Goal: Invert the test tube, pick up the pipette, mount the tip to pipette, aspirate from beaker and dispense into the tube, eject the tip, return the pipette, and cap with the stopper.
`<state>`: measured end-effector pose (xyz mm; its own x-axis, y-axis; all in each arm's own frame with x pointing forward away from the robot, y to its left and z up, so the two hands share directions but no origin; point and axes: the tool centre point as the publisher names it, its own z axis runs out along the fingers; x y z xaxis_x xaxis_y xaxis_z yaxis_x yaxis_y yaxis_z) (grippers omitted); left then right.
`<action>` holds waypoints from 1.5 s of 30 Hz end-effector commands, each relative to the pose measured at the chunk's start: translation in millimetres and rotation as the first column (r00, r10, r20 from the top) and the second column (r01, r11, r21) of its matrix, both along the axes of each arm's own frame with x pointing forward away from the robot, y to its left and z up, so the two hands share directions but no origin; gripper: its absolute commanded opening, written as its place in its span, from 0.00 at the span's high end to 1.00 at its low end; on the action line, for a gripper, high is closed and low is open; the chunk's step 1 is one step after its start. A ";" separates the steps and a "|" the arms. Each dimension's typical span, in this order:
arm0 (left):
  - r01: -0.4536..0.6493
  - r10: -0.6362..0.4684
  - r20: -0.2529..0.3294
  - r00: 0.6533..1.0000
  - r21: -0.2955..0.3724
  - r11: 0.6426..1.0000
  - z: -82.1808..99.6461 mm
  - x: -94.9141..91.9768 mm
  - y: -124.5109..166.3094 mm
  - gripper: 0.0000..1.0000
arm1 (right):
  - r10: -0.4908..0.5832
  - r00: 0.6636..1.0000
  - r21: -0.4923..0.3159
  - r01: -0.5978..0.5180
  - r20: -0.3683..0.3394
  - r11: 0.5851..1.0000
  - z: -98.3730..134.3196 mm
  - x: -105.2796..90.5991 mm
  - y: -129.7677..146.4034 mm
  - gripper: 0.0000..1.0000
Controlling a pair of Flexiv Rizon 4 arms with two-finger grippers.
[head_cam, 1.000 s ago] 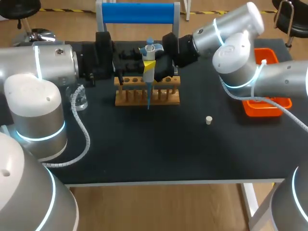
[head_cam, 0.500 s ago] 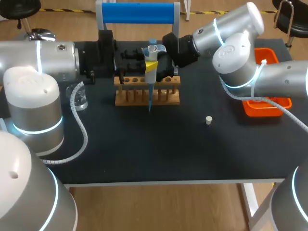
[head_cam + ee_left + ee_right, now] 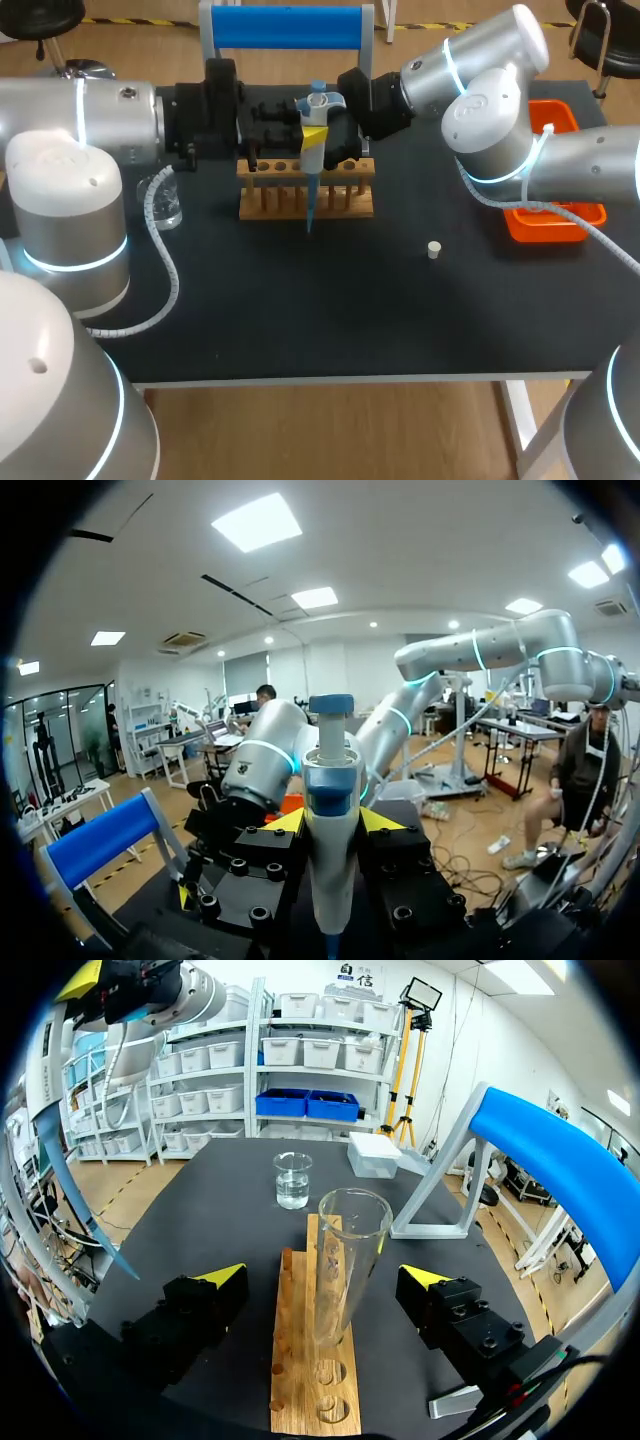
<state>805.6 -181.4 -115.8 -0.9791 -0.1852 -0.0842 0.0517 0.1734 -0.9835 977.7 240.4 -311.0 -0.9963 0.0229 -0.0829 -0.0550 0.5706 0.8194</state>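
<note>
My left gripper [image 3: 334,824] is shut on the white and blue pipette [image 3: 332,860], which it holds upright. In the head view the pipette [image 3: 312,135] hangs over the wooden rack [image 3: 305,195], its blue tip [image 3: 309,212] pointing down in front of the rack. A clear test tube [image 3: 345,1260] stands mouth up in the rack [image 3: 300,1360], between the open fingers of my right gripper [image 3: 325,1277], which do not touch it. The beaker [image 3: 165,205] stands left of the rack. A small stopper [image 3: 434,250] lies on the table to the right.
A blue-topped pipette stand [image 3: 288,27] rises behind the rack. An orange tray [image 3: 555,220] sits at the table's right edge. A white tip box [image 3: 377,1155] lies beyond the rack, near the beaker [image 3: 292,1180].
My left arm has shifted slightly and the pipette has nudged a little to the right. The right arm has kept still.
</note>
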 end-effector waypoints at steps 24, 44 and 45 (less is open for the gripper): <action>-0.001 0.001 0.000 1.000 0.000 1.000 0.8 -0.7 0.3 1.00 | -0.010 1.000 0.027 0.010 0.022 1.000 10.8 -12.6 -29.5 0.00; -0.001 0.001 0.000 1.000 0.000 1.000 0.8 -0.7 0.3 1.00 | -0.002 1.000 0.237 -0.001 0.011 0.971 68.1 -106.4 -136.5 0.00; -0.001 0.001 0.000 1.000 0.000 1.000 0.8 -0.7 0.3 1.00 | 0.001 1.000 0.245 -0.005 0.015 0.969 71.8 -112.2 -138.8 0.00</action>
<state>805.6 -181.3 -115.3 -0.9791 -0.1851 -0.0836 0.0510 0.1743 -0.9834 895.4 145.9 -259.5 -0.9967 0.0279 -0.0766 -0.0602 0.3819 0.9222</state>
